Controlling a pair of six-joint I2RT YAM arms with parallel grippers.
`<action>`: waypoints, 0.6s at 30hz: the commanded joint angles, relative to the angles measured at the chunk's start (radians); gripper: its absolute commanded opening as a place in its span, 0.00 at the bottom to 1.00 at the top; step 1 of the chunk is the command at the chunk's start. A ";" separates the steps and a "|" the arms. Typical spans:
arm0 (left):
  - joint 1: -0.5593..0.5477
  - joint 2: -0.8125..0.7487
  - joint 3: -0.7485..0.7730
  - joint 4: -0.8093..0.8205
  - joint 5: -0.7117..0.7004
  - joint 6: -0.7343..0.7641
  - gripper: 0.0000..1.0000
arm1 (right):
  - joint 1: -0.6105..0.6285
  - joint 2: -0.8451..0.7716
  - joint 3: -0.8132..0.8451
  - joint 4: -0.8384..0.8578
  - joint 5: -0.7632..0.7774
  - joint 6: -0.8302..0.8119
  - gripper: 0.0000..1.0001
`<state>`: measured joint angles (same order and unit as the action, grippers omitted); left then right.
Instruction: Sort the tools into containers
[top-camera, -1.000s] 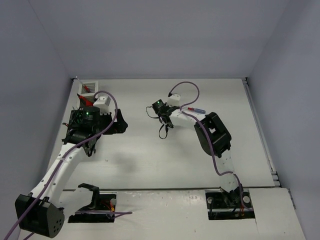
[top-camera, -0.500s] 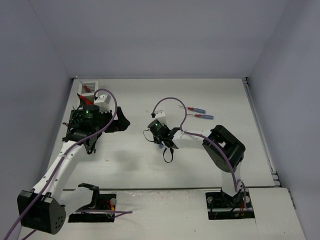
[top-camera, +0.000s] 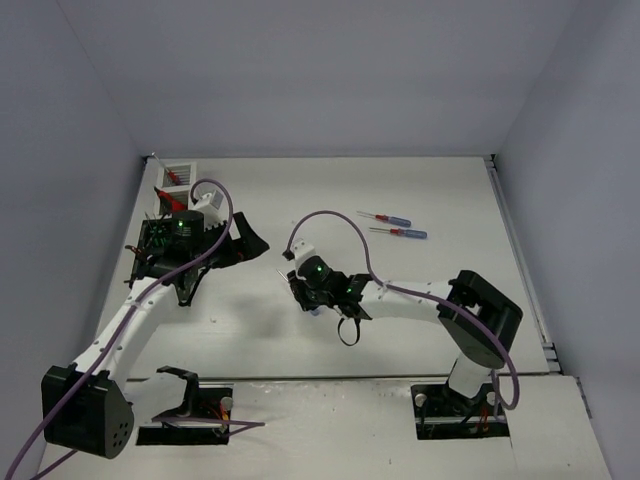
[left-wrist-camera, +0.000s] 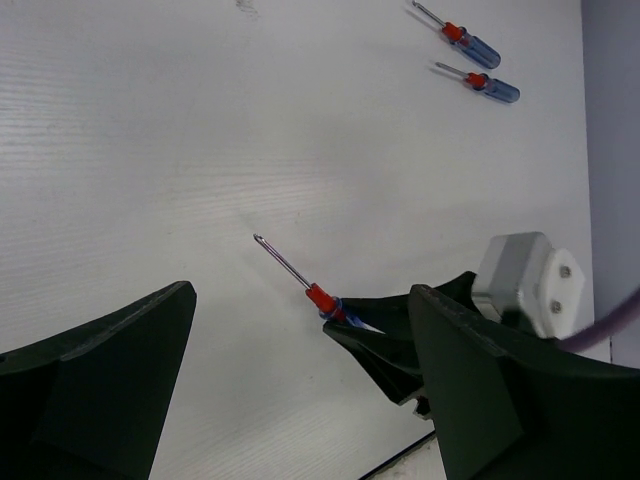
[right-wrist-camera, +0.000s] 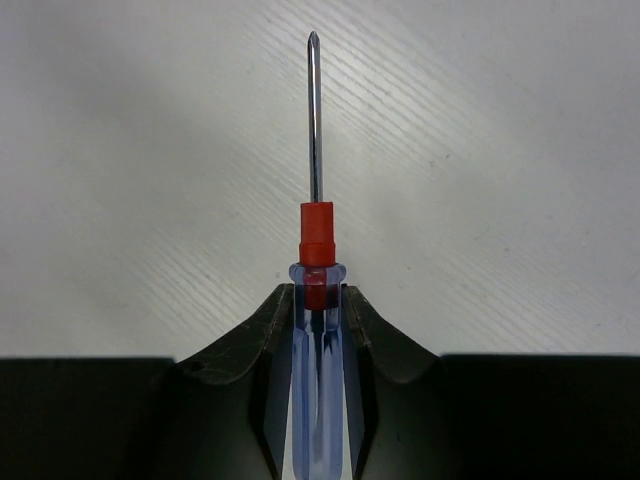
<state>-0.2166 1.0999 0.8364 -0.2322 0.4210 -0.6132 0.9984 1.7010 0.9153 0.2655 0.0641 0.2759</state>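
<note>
R gripper (right-wrist-camera: 318, 300) pinches blue/red screwdriver (right-wrist-camera: 315, 225) by its handle, shaft poking straight out past the fingertips, R arm (top-camera: 410, 295) stretched low across table (top-camera: 300, 190); L gripper (left-wrist-camera: 302, 300) spread wide.

Bare table (top-camera: 470, 215) lies open on the right side. Two loose screwdrivers (top-camera: 398, 226) lie far back there. The right gripper (right-wrist-camera: 318, 300) with its screwdriver (right-wrist-camera: 316, 230) blocks the middle; the left gripper (top-camera: 250, 240) and the bins (top-camera: 182, 168) crowd the left
</note>
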 joint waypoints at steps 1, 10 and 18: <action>-0.013 0.004 0.025 0.078 0.037 -0.107 0.86 | 0.009 -0.129 0.010 0.100 -0.010 -0.045 0.00; -0.045 0.025 0.012 0.122 0.022 -0.183 0.84 | 0.024 -0.187 0.011 0.124 -0.001 -0.030 0.00; -0.088 0.071 0.008 0.140 0.003 -0.224 0.75 | 0.051 -0.229 0.009 0.162 0.046 -0.013 0.00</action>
<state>-0.2820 1.1552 0.8356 -0.1640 0.4398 -0.7987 1.0324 1.5511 0.9123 0.3293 0.0633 0.2559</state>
